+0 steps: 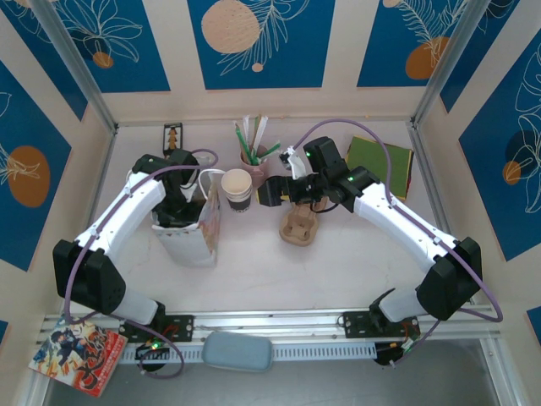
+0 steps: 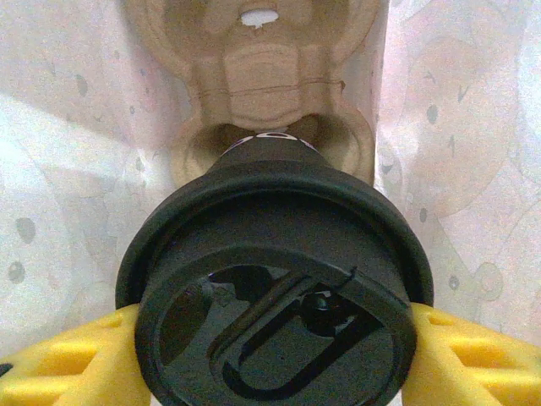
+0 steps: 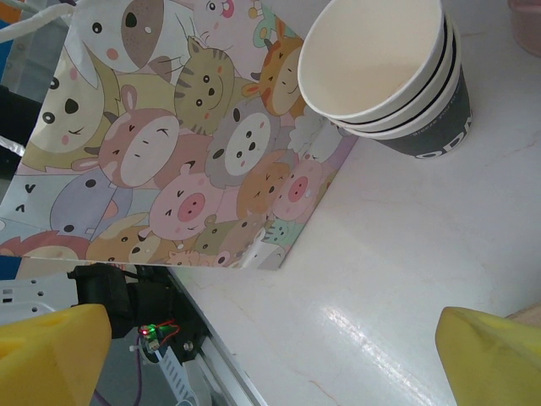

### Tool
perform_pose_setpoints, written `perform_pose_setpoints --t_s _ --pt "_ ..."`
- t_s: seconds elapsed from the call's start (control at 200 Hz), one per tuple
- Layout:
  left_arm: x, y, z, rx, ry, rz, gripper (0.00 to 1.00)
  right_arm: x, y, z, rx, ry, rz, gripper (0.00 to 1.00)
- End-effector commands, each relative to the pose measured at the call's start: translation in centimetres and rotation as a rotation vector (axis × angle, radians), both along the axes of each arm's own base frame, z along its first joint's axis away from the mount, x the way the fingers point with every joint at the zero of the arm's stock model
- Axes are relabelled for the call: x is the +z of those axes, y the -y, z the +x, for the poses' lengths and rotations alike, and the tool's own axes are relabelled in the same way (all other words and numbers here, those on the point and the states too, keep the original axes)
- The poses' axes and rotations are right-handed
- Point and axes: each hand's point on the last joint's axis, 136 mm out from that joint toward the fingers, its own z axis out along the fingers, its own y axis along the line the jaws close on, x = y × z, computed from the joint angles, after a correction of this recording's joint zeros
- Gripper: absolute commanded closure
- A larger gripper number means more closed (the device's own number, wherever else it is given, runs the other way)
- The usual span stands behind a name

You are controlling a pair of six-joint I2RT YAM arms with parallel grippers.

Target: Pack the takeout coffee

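The left gripper [image 2: 275, 368] is clamped on the coffee [image 2: 275, 245], a yellow finger [image 2: 68, 364] on each side of its black lid. It holds the coffee inside the bag [image 1: 196, 241] at left, over a pulp tray [image 2: 262, 76]; I cannot tell if they touch. The right gripper [image 3: 270, 355] hangs wide open and empty, just right of the bag and near the stacked open cups [image 3: 389, 76].

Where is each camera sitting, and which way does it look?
Top camera: above and behind, looking down on the table; left arm and right arm show.
Left wrist camera: down inside the bag, facing the takeout coffee gripped by the yellow left claw.
Right wrist camera: low over the table, facing the bag's cartoon side and empty cups; open right claw shows.
Shared: top and right wrist both see bag and cups.
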Motion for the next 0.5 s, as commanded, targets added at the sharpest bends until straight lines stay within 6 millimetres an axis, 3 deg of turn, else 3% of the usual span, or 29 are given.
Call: perform_pose_setpoints --t_s 0.0,0.495 --pt "0.13 -0.93 -0.54 0.017 -0.008 0.02 0.42 -0.18 -0.29 -0.16 0.012 -0.008 0.0 0.01" --pt "0.07 -0.92 -0.43 0.014 -0.007 0.019 0.42 -0.17 -0.38 -0.11 0.014 -0.011 0.001 0.01"
